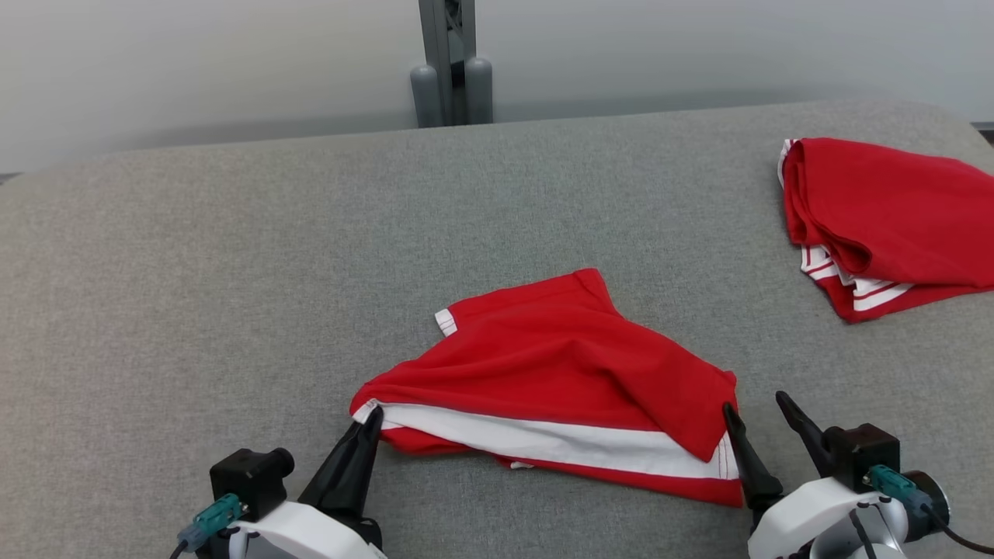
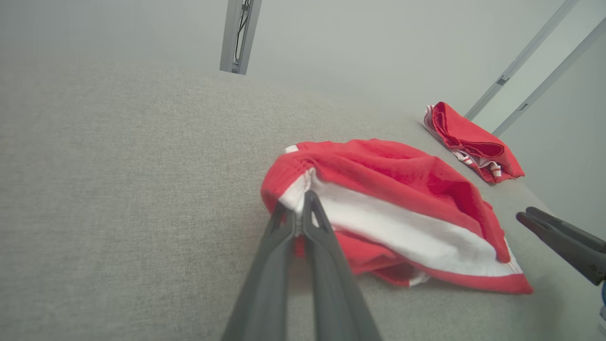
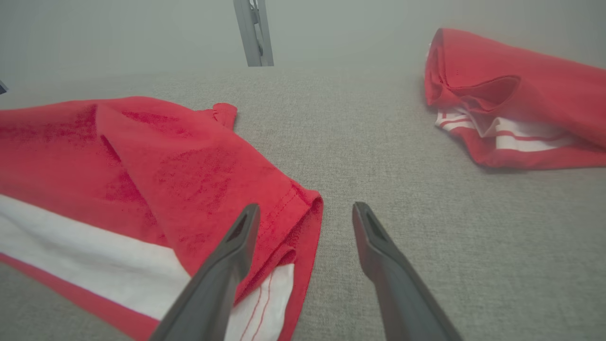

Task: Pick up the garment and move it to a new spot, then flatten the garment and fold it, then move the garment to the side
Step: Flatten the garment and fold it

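Note:
The garment (image 1: 559, 365) is red with a broad white stripe and lies crumpled in the middle of the grey table (image 1: 233, 272). My left gripper (image 1: 371, 415) is shut on its left corner, where the white band meets the red hem. The left wrist view shows the fingers pinching that corner (image 2: 300, 213) of the garment (image 2: 402, 189). At the cloth's right corner my right gripper (image 1: 753, 404) stands open. Its left finger rests over the garment's (image 3: 142, 161) hem, its right finger over bare table, and the gripper (image 3: 305, 213) holds nothing.
A second red garment with thin white stripes (image 1: 885, 217) lies bunched at the table's far right edge. A grey metal post (image 1: 450, 62) stands behind the table's far edge. Bare table spreads to the left and behind the garment.

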Available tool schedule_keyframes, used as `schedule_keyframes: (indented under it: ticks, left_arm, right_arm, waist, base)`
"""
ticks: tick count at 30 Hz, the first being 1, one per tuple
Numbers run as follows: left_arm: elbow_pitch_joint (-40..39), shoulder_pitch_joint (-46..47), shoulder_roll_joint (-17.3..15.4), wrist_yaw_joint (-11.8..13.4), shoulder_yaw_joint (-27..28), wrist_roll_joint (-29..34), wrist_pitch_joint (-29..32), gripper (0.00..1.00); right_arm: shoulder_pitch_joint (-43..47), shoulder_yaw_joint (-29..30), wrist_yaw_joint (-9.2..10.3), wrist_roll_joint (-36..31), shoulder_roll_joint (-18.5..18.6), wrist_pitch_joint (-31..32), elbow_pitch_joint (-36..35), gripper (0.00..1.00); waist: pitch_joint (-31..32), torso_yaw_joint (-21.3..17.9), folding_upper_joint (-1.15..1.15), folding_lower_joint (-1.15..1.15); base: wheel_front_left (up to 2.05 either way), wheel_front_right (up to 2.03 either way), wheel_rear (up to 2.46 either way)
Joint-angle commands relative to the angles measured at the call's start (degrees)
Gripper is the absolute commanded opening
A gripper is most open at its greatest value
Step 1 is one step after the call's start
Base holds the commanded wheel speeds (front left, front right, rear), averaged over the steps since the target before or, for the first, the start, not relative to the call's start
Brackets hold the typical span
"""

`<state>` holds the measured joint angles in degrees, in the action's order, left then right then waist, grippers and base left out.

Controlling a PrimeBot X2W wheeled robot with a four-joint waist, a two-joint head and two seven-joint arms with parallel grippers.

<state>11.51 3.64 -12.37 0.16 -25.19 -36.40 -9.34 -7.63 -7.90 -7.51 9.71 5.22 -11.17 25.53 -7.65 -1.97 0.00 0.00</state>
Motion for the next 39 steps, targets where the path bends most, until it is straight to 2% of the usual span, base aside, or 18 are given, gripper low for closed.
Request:
schedule_keyframes:
  ticks: [1, 13, 22, 23, 24, 25, 26, 28, 35, 39]
  left_arm:
    - [0.6, 0.1, -0.5, 0.4, 0.5, -0.2, -0.7, 0.0]
    - [4.3, 2.4, -0.2, -0.4, 1.0, -0.3, -2.7, 0.0]
    - [4.8, 2.9, -0.1, -0.4, 0.6, -0.1, -2.9, 0.0]
    - [4.8, 3.0, -0.1, -0.4, 0.6, -0.2, -3.0, 0.0]
    - [4.9, 2.9, -0.1, -0.4, 0.6, -0.2, -3.0, 0.0]
    - [4.9, 2.9, 0.0, -0.4, 0.5, -0.3, -3.1, 0.0]
    - [5.0, 2.8, 0.0, -0.4, 0.5, -0.4, -3.2, 0.0]
    - [5.2, 2.7, 0.1, -0.5, 0.4, -0.5, -3.3, 0.0]
    - [4.8, 2.0, 0.5, -1.2, 1.0, -1.5, -3.9, 0.0]
    - [1.9, 2.3, 0.0, -2.1, 2.1, -3.1, -4.1, 0.0]
  right_arm:
    - [-0.5, -0.3, 0.04, 0.3, 0.1, -0.4, 0.5, 1.0]
    - [-2.4, -6.6, 0.03, 3.2, -0.6, -1.3, 5.4, 1.0]
    - [-2.0, -9.2, 0.03, 4.0, 0.0, -1.1, 7.6, 0.98]
    - [-1.9, -9.5, 0.03, 4.1, 0.0, -1.0, 7.7, 0.89]
    - [-1.7, -9.8, 0.03, 4.2, 0.0, -0.8, 7.8, 0.76]
    - [-1.6, -10.0, 0.03, 4.4, 0.1, -0.6, 7.8, 0.49]
    - [-1.6, -10.3, 0.03, 4.4, 0.2, -0.6, 7.8, 0.4]
    - [-1.5, -10.7, 0.03, 4.5, 0.5, -0.8, 7.6, 0.0]
    - [-0.4, -9.3, 0.03, 4.8, 2.2, -1.5, 3.3, 0.0]
    - [1.1, -4.7, 0.04, 5.6, 4.5, -0.7, -4.2, 0.0]
  waist:
    - [-1.0, -0.1, 0.0, 0.0]
    - [-2.6, -0.9, 0.0, 0.0]
    - [-2.2, -0.8, 0.0, 0.0]
    - [-2.2, -0.8, 0.0, 0.0]
    - [-2.1, -0.8, 0.0, 0.0]
    - [-2.0, -0.9, 0.0, 0.0]
    - [-1.9, -0.9, 0.0, 0.0]
    - [-1.7, -0.9, 0.0, 0.0]
    - [0.4, -1.2, 0.0, 0.0]
    - [2.3, -1.4, 0.0, 0.0]
  base:
    - [0.0, 0.0, 0.0]
    - [0.0, 0.0, 0.0]
    - [0.0, 0.0, 0.0]
    - [0.0, 0.0, 0.0]
    - [0.0, 0.0, 0.0]
    - [0.0, 0.0, 0.0]
    - [0.0, 0.0, 0.0]
    - [0.0, 0.0, 0.0]
    - [0.0, 0.0, 0.0]
    - [0.0, 0.0, 0.0]
